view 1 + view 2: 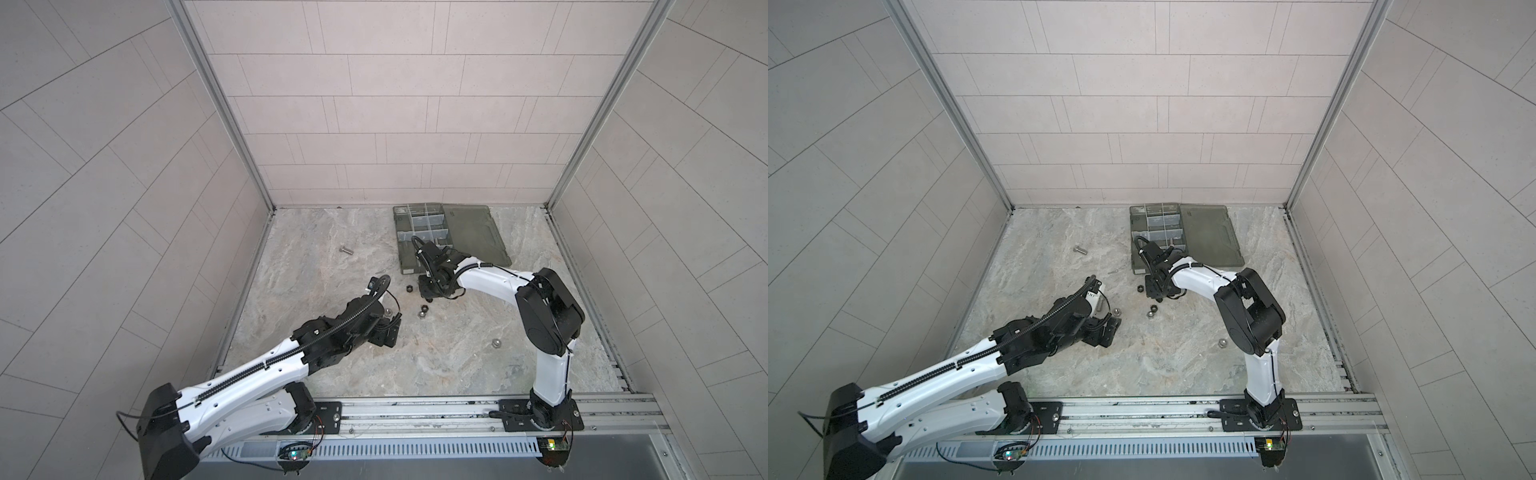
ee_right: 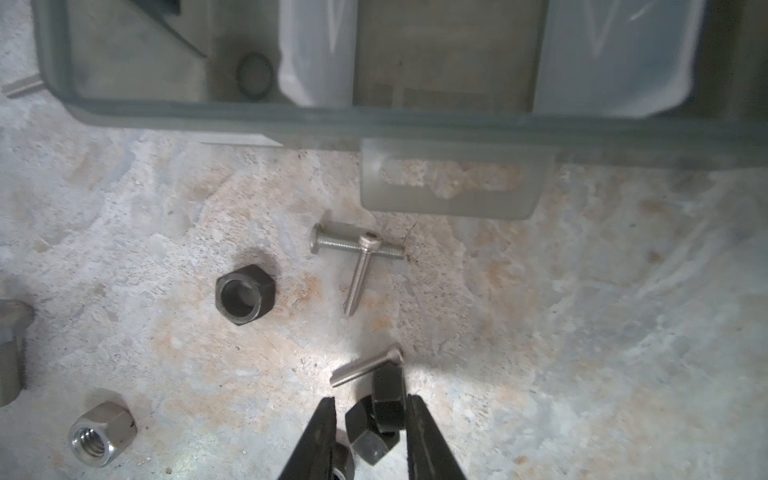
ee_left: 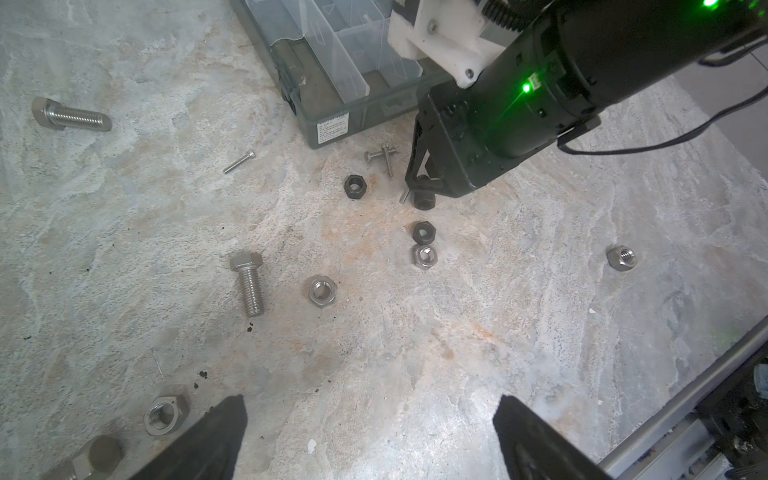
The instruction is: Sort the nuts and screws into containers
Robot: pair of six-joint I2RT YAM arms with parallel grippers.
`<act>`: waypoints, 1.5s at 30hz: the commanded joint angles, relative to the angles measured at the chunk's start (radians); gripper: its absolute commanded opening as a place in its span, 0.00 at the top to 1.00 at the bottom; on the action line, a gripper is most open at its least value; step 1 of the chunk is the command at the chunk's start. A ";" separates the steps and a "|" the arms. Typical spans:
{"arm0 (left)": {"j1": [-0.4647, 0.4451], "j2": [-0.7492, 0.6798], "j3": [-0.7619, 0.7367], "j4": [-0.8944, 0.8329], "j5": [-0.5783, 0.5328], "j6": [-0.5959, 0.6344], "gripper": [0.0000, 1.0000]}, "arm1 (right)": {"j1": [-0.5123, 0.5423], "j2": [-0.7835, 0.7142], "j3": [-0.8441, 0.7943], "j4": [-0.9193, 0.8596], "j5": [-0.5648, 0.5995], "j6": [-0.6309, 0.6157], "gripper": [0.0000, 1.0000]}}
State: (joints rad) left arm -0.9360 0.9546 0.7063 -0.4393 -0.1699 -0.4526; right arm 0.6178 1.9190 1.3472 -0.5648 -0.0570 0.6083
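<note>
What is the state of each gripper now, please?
Left gripper: open, holding nothing.
Right gripper: jaws narrow, a black nut between them; whether it is gripped cannot be told.

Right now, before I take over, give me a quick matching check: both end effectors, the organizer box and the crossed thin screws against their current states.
Things:
1. left end effector
2. right end effector
3. organizer box
4. two thin screws

States:
A. lid lying open
B. lying crossed beside the box
C. straddling a black nut
D. wide open, holding nothing

Pairs: 1-D, 2-C, 3-A, 4-B
</note>
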 commanded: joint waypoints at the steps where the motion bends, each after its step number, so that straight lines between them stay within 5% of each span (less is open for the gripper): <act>1: 0.007 0.010 0.019 0.008 -0.010 0.014 0.00 | -0.010 0.008 -0.005 -0.029 0.024 -0.007 0.70; 14: 0.009 0.022 0.018 0.014 -0.009 0.010 0.00 | -0.024 0.044 -0.006 -0.014 -0.018 -0.014 0.77; 25: 0.010 0.028 0.021 0.017 -0.005 0.009 0.00 | -0.035 0.047 -0.002 -0.027 -0.030 -0.020 0.95; 45: 0.097 0.203 0.232 0.011 0.101 0.086 0.00 | -0.171 -0.076 0.197 -0.161 -0.009 -0.078 0.96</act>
State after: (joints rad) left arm -0.8505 1.1446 0.8997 -0.4294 -0.0860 -0.3916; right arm 0.4770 1.8477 1.5082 -0.6773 -0.0845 0.5453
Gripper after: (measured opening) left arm 0.999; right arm 0.108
